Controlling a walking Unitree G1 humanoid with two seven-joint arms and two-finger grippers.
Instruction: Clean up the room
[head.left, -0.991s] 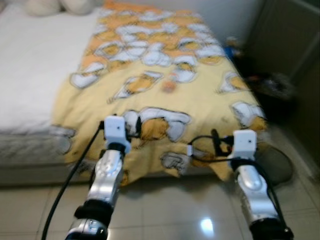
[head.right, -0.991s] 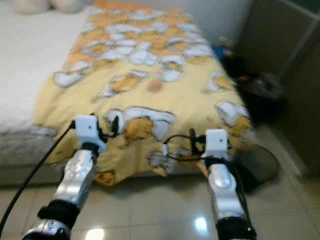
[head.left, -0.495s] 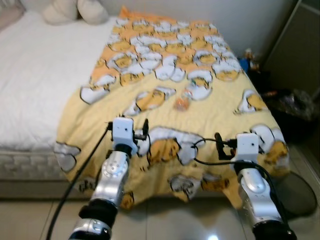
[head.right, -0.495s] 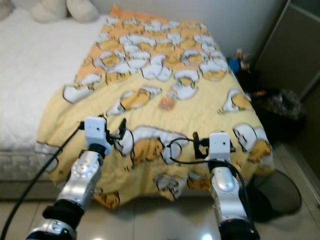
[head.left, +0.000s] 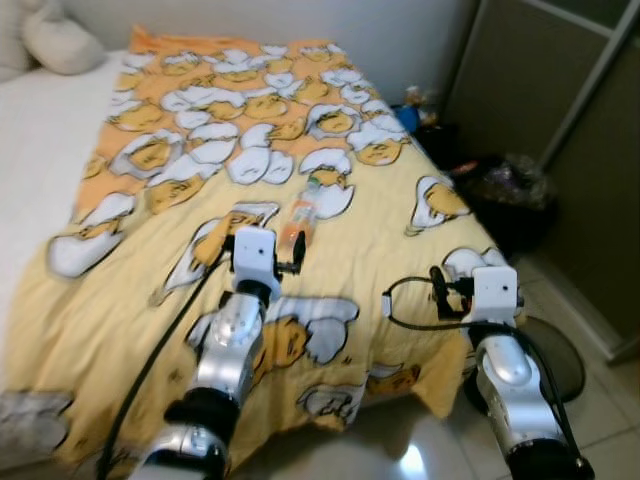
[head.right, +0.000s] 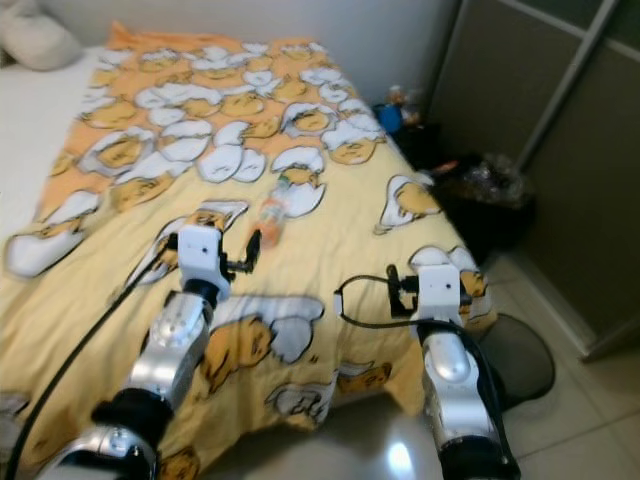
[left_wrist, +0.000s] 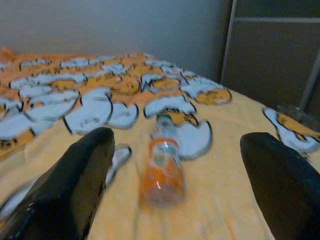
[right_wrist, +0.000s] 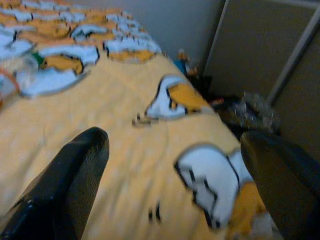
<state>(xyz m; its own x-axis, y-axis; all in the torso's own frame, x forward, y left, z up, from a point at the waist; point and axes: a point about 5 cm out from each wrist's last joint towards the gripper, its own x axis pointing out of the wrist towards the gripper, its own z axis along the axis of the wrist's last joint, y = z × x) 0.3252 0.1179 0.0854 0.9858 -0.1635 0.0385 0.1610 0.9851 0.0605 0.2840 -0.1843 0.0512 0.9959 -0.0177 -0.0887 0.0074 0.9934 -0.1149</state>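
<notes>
Orange-filled plastic bottle (left_wrist: 163, 167) seen lying on its side on yellow egg-print blanket (head.left: 120, 300), mid-bed (head.right: 25, 130). Left gripper (left_wrist: 175, 195) held just short of bottle, fingers (left_wrist: 65, 185) spread wide, nothing gripped. Right gripper (right_wrist: 172, 190) held over blanket's near corner, fingers (right_wrist: 70, 175) likewise apart, empty. Dark bin (head.left: 505, 195) seen beside bed, near cupboard doors (head.right: 540, 150).

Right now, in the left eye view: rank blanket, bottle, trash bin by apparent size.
1. blanket, by far the largest.
2. trash bin, dark, beside the bed.
3. bottle, lying on the blanket ahead of the left claw.
The bin sits farther off, but the gap is plain.
</notes>
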